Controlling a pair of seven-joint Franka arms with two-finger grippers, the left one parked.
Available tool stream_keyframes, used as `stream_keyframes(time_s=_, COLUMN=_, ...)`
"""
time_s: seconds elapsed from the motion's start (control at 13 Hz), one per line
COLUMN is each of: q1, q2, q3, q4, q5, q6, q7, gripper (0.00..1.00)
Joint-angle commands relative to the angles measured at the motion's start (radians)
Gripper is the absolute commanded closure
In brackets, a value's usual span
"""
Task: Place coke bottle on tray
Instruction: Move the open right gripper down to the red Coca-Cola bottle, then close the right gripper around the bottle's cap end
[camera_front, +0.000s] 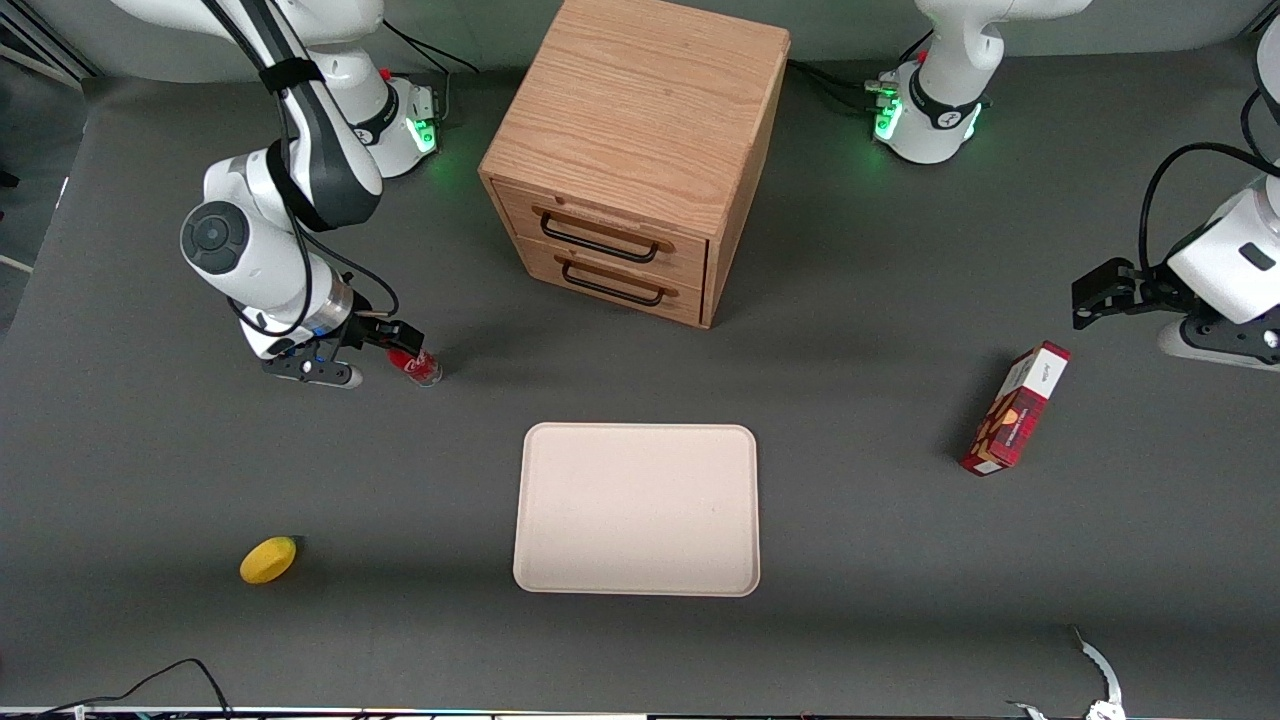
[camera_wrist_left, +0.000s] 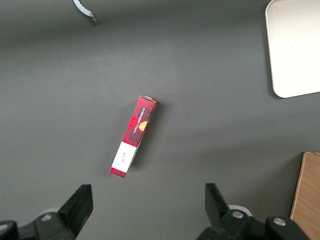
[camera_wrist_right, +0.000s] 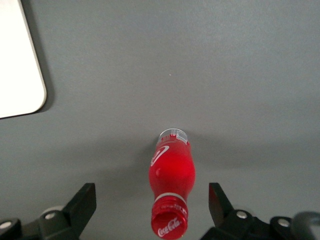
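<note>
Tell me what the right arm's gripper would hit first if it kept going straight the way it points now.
Most likely the coke bottle: the gripper is open, its fingers on either side of the upright bottle's cap end, apart from it. Going straight down, the bottle would pass between the fingers, then the table would stop them. Depth is uncertain.

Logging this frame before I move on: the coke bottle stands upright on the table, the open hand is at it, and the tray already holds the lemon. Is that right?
Not quite. The tray holds nothing; the front view shows the lemon lying on the table, toward the working arm's end. The rest holds: the coke bottle stands upright on the table, and the open hand straddles it without gripping.
</note>
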Motion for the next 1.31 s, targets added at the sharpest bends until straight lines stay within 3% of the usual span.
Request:
stream_keyframes(time_s=0.0, q1=0.001, q2=-0.029, q3=0.021, q4=-0.062, q5=0.019, q6=0.046, q7=0.024, gripper=0.06)
stream_keyframes(time_s=0.08, q1=0.001, q2=-0.035, q3=0.022, q4=-0.068, q5=0.017, q6=0.046, q7=0.024, gripper=0.23)
stream_keyframes(time_s=0.23, q1=0.003, q2=-0.042, q3=0.025, q4=-0.07, q5=0.011, q6=0.046, q7=0.023, gripper=0.78)
stream_keyframes(time_s=0.31, q1=0.001, q2=-0.042, q3=0.034, q4=-0.069, q5=0.009, q6=0.044, q7=0.02, gripper=1.0)
stream_keyframes(time_s=0.77, q1=0.001, q2=-0.098, q3=0.037, q4=-0.026, q5=-0.02, q6=-0.058, q7=0.004, gripper=1.0)
stream_keyframes(time_s=0.92, q1=0.0, q2=-0.1, q3=0.029, q4=0.127, q5=-0.02, q6=-0.223, q7=-0.02, gripper=1.0)
stream_keyframes(time_s=1.23, q1=-0.002, q2=0.001, q3=0.02, q4=0.588, q5=-0.012, q6=-0.556, q7=-0.108, gripper=1.0)
